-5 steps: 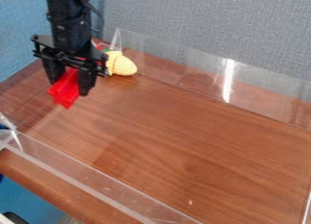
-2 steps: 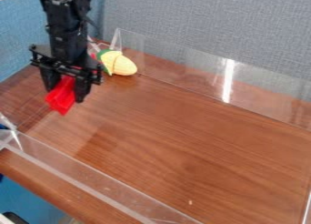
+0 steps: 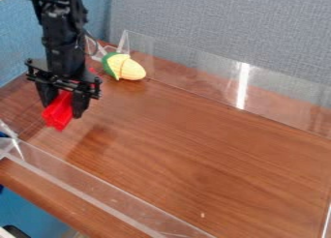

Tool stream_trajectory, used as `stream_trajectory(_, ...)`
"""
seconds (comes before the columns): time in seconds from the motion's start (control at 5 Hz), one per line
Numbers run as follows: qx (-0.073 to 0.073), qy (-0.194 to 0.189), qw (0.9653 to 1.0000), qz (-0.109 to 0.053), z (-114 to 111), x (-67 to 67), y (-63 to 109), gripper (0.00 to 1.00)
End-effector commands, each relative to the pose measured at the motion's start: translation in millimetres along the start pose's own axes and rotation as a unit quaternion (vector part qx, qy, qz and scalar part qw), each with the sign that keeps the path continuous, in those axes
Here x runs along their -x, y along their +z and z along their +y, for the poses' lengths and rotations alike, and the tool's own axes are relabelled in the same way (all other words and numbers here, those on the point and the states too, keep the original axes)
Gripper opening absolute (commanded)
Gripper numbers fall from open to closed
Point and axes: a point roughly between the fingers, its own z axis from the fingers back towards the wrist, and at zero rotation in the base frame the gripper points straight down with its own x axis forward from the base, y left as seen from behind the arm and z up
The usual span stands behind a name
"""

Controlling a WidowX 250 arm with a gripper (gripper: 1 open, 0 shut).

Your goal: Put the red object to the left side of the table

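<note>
We've got the black fingers (image 3: 62, 100) pointing straight down near the left end of the dark reddish-brown wood-grain desk (image 3: 195, 145), and they're clamped shut on the bright red rectangular plastic block (image 3: 58, 113). The block sticks out below the fingertips, tilted a bit, with its lower end hanging low over the wood; we can't tell whether it's touching the surface or just above it. The upper part of the block is hidden between the fingers, so we only see the bottom half or so.

Off to the right of the fingers and farther back, well apart from them, the small yellow-green corn-shaped toy (image 3: 124, 67) lies on the desk near the back wall. Just beside it, a small clear triangular plastic piece (image 3: 124, 41) stands upright.

The low clear acrylic wall (image 3: 246, 84) rims the desk; its front stretch runs below and in front of the fingers, and the left stretch sits just to their left. Above the fingers, the black arm (image 3: 57, 29) rises straight up out of the top of the view.
</note>
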Motion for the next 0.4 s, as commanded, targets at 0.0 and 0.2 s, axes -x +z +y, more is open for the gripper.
stream_trajectory(0.0,-0.001,-0.007,0.9995,-0.031,15.7,-20.2,7.9,0.00)
stream_trajectory(0.2,0.005,-0.018,0.9993,-0.032,20.0,-25.3,3.9,1.00)
